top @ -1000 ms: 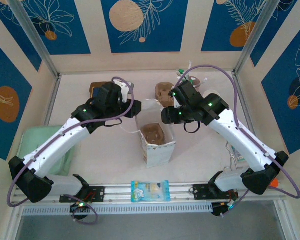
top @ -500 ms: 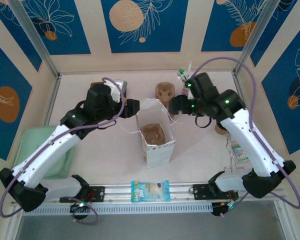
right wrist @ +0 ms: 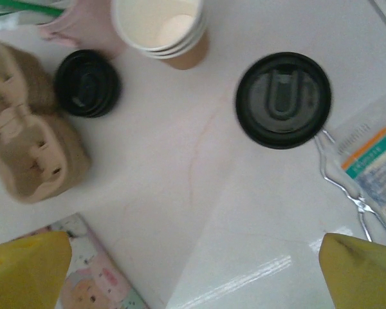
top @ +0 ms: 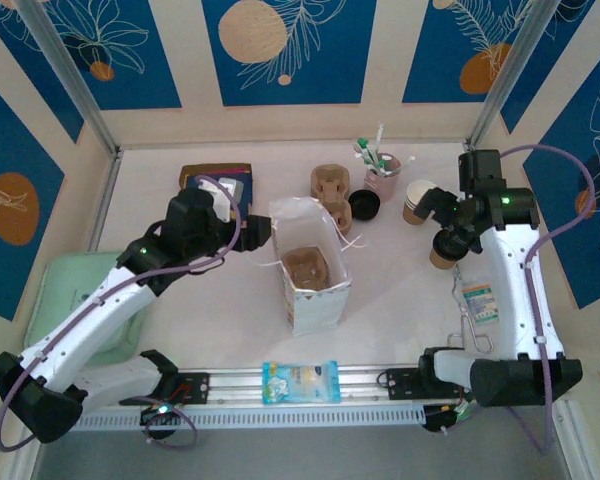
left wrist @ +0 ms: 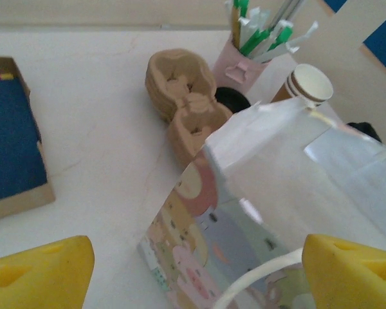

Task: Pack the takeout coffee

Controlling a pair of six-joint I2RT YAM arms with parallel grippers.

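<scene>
Right arm has been swung out from over the paper bag to the right side of the table; left arm has been drawn back slightly, and the bag mouth stands open. Right gripper is held high over the cup area, fingers spread wide, nothing held. Left gripper is parked at the bag's left edge, fingers also spread wide, with a white handle loop lying between them; contact with it cannot be judged. Takeout coffee is seen upright on the table at the right with a black lid fitted. It is near the stack of cups but apart from it, with metal tongs and a flat printed packet just beside it, and well apart from the bag. Handling, as judged: thin paper wall, easily dented. Fill level is hidden by the lid, so anything from near-weightless to a full drink should be assumed. The lid is expected to pop or leak if squeezed or tipped, so upright carriage is advised. Best hold is taken to be across the kraft body just below the lid, where the rim stiffens the wall, with light closing force. The lid itself should not be gripped.
</scene>
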